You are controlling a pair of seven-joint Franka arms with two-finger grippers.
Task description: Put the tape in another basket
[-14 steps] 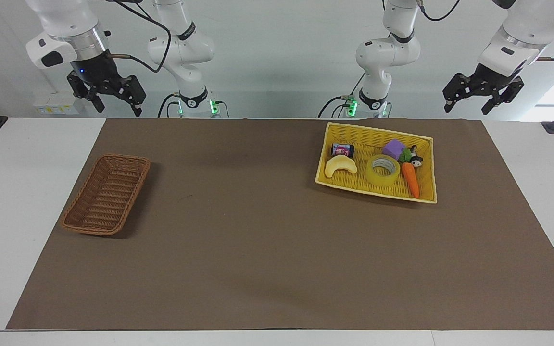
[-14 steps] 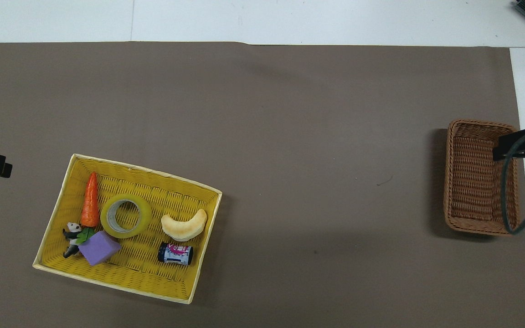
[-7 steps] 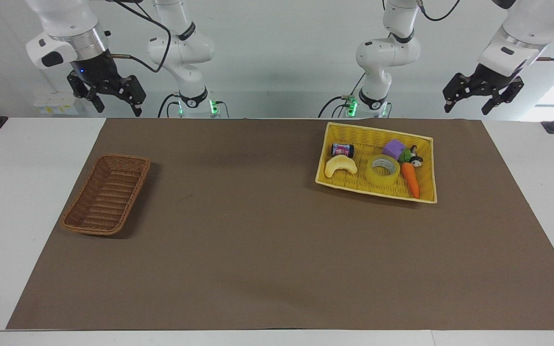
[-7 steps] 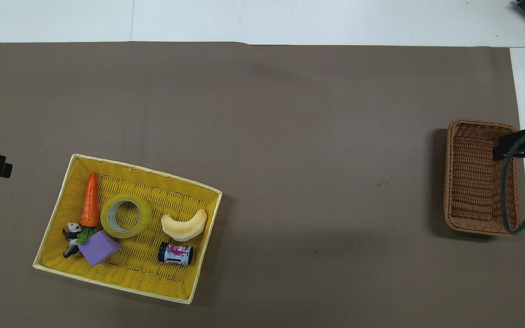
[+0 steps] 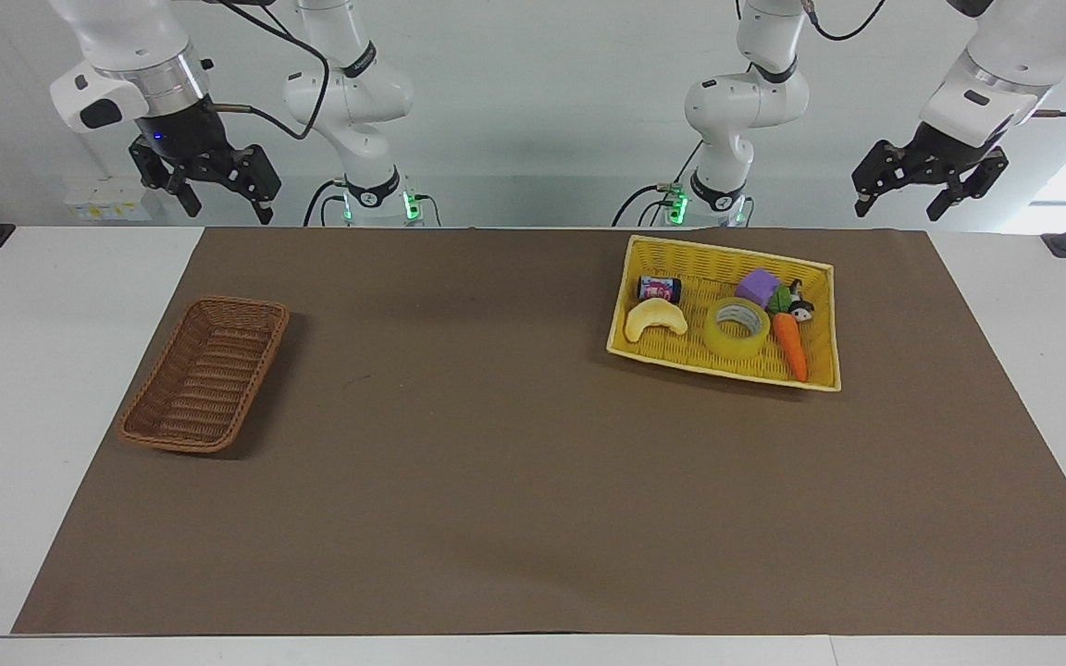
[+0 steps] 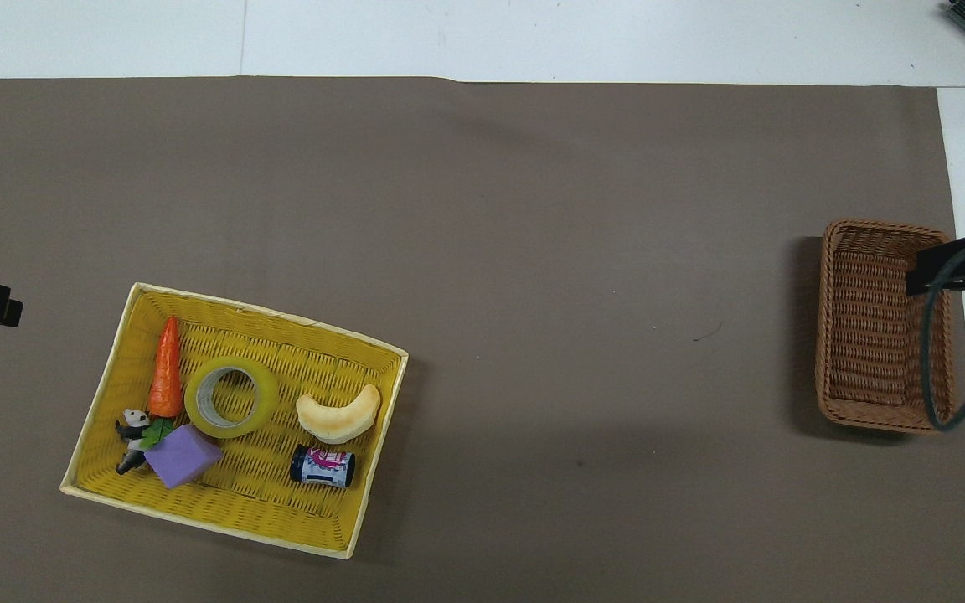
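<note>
The tape [image 5: 737, 326] [image 6: 231, 397], a yellow translucent roll with a pale core, lies flat in the yellow basket [image 5: 723, 250] [image 6: 265, 314] at the left arm's end of the table. The small brown wicker basket [image 5: 204, 375] [image 6: 876, 327] stands with nothing in it at the right arm's end. My left gripper [image 5: 897, 209] hangs open and high up, by the robots' edge of the table near the yellow basket. My right gripper [image 5: 228, 213] hangs open at the same height, near that edge at the brown basket's end. Neither gripper holds anything, and both arms wait.
Beside the tape in the yellow basket lie an orange carrot [image 5: 790, 346], a purple block [image 5: 758, 286], a panda figure [image 5: 801, 308], a pale crescent toy [image 5: 654, 317] and a small can [image 5: 660, 289]. A brown mat [image 5: 496, 444] covers the table.
</note>
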